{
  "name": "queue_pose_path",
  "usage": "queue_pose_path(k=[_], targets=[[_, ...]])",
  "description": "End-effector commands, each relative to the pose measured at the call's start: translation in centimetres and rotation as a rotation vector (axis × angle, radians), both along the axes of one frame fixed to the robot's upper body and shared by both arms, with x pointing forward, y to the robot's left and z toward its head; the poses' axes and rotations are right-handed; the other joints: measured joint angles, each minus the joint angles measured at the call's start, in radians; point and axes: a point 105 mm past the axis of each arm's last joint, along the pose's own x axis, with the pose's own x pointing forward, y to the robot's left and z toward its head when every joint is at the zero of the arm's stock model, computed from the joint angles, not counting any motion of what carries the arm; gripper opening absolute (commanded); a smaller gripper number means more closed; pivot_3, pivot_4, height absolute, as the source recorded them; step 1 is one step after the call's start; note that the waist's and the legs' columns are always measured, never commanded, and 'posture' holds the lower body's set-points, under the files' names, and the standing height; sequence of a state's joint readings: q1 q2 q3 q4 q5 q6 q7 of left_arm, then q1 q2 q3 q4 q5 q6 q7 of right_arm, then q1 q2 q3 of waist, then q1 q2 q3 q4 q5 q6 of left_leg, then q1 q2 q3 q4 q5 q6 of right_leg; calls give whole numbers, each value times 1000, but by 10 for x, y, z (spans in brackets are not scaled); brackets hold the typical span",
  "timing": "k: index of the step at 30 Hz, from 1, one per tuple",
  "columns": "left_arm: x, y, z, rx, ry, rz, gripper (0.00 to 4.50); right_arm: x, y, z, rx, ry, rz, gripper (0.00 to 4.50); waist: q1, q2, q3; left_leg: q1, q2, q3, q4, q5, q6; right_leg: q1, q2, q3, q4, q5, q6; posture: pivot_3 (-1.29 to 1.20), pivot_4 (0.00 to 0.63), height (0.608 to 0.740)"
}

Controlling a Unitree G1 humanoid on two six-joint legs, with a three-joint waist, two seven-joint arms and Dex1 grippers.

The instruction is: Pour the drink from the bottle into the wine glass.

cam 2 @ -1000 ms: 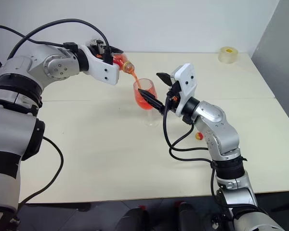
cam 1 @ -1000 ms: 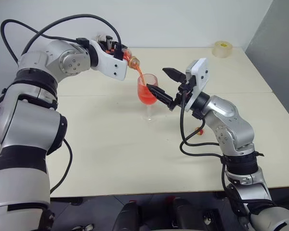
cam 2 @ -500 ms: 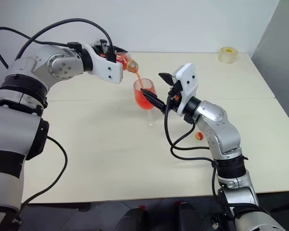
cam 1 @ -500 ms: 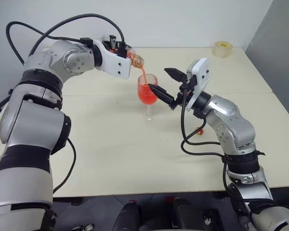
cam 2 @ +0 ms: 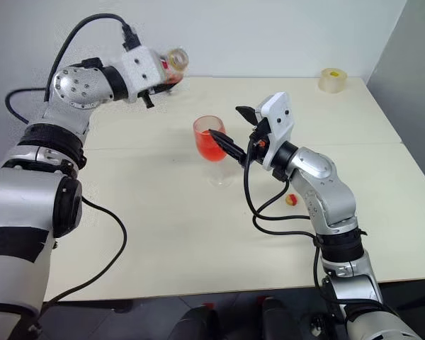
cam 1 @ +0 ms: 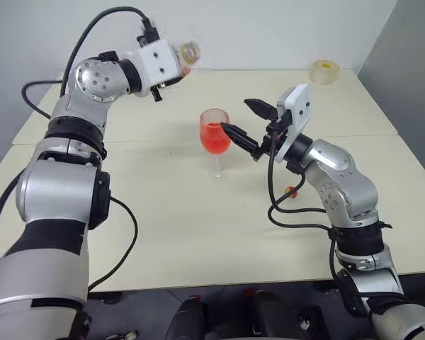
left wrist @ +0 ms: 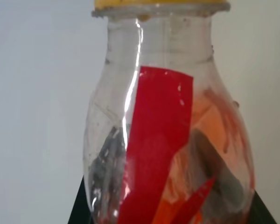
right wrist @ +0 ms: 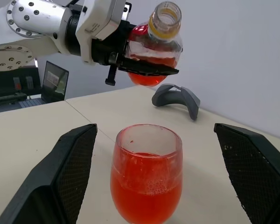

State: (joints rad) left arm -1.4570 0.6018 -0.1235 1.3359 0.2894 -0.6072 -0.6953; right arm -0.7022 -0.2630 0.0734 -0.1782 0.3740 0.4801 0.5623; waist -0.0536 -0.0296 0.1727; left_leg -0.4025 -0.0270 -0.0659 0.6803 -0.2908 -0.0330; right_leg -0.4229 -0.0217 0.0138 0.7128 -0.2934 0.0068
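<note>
You've got the small clear plastic bottle w/ red label strip [right wrist: 155,51] clamped in the left gripper [right wrist: 147,70], up at far left above the cream tabletop [cam 1: 198,212], well apart from the clear stemmed wine glass [cam 1: 214,142]. Bottle's neck is tipped upward, its yellow-ringed mouth open, w/ some bright red translucent drink [right wrist: 147,77] pooled in the low side of its belly. Glass stands upright at table centre, its bowl a bit over half full of the same red liquid, clear rim above the fill line, thin stem and round foot on the table. Your right gripper [cam 1: 239,120] has its black fingers [right wrist: 60,172] spread wide, one each side of the bowl, apart from the glass, no contact on either side. A small red-and-yellow bit [cam 2: 291,200] lies on the table right of the glass, near the right forearm; a roll of clear tape [cam 1: 324,71] sits at far right.
</note>
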Motion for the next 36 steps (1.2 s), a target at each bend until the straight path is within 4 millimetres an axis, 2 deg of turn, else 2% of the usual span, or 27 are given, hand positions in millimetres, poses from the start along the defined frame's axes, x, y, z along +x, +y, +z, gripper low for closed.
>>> queue_pose_path(k=[1,5,10,14,18,22,30,36], targets=[[-1,11,18,-213,-15,5,1313,-13,-2,17,13,-71,17,4305,-1,0,0,0,0,0,0,0,0,0,0,0,0,0,0,0,150,740],[4,25,-3,-433,46,42,1313,-25,-9,12,-36,-69,33,4305,-2,0,0,0,0,-1,0,0,0,0,0,0,0,0,0,0,150,740],[10,43,-43,-680,99,155,1313,-54,-16,-16,-206,-79,97,4305,0,-2,-1,0,0,-3,1,0,0,1,-1,2,0,0,0,0,150,740],[10,70,-70,-856,114,314,1313,-73,-20,-35,-211,-19,175,4305,1,-3,-2,0,0,-3,1,0,0,1,-1,1,1,0,0,0,150,740],[1,85,-108,-889,149,391,1313,-84,-22,-36,-161,7,182,4305,-1,-3,-2,1,0,-3,1,0,0,1,-1,3,1,0,0,0,150,740],[-8,96,-136,-923,175,445,1313,-92,-23,-40,-155,21,168,4305,7,-4,-3,1,0,-4,1,0,0,2,-1,2,1,0,0,0,150,740],[-12,104,-164,-959,169,542,1313,-92,-22,-40,-126,38,130,4305,24,-7,-5,1,-1,-3,1,0,0,3,-1,2,0,0,0,0,150,740],[-10,100,-169,-975,157,565,1313,-89,-24,-39,-133,36,113,4305,24,-8,-6,2,-1,-3,1,0,0,3,-1,2,0,0,0,0,150,740]])
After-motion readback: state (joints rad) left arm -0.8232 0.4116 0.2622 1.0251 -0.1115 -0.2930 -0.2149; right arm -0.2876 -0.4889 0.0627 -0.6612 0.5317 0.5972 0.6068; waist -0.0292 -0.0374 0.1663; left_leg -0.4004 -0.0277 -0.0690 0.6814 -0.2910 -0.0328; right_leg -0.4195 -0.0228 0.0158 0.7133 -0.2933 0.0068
